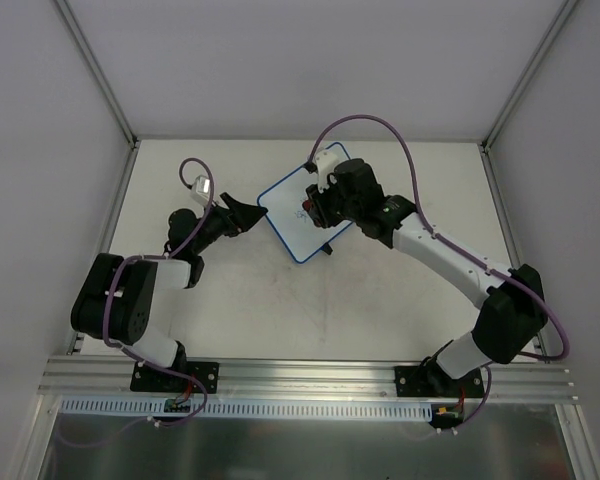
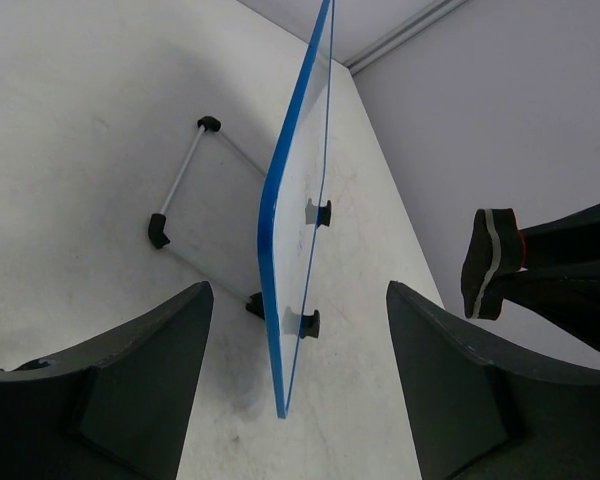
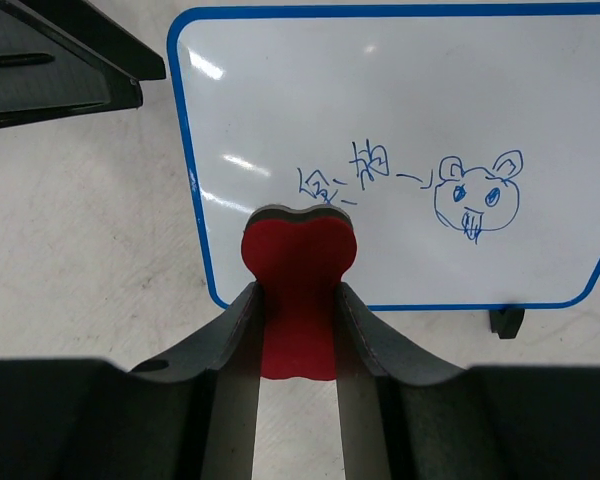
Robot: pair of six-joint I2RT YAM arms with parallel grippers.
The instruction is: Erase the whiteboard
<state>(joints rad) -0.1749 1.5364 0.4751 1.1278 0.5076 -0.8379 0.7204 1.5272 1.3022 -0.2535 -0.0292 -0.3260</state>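
The left gripper (image 1: 248,213) is spread, its jaws on either side of the left corner of the whiteboard (image 1: 288,225) without touching it. The right gripper (image 3: 298,300) pinches a red eraser (image 3: 298,262) over the board. The board stands mid-table toward the far side and bears blue doodles (image 3: 460,190).

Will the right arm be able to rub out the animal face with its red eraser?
Probably yes. The red eraser, pinched in the right fingers, is over the middle of the whiteboard, and nothing lies between it and the animal face.
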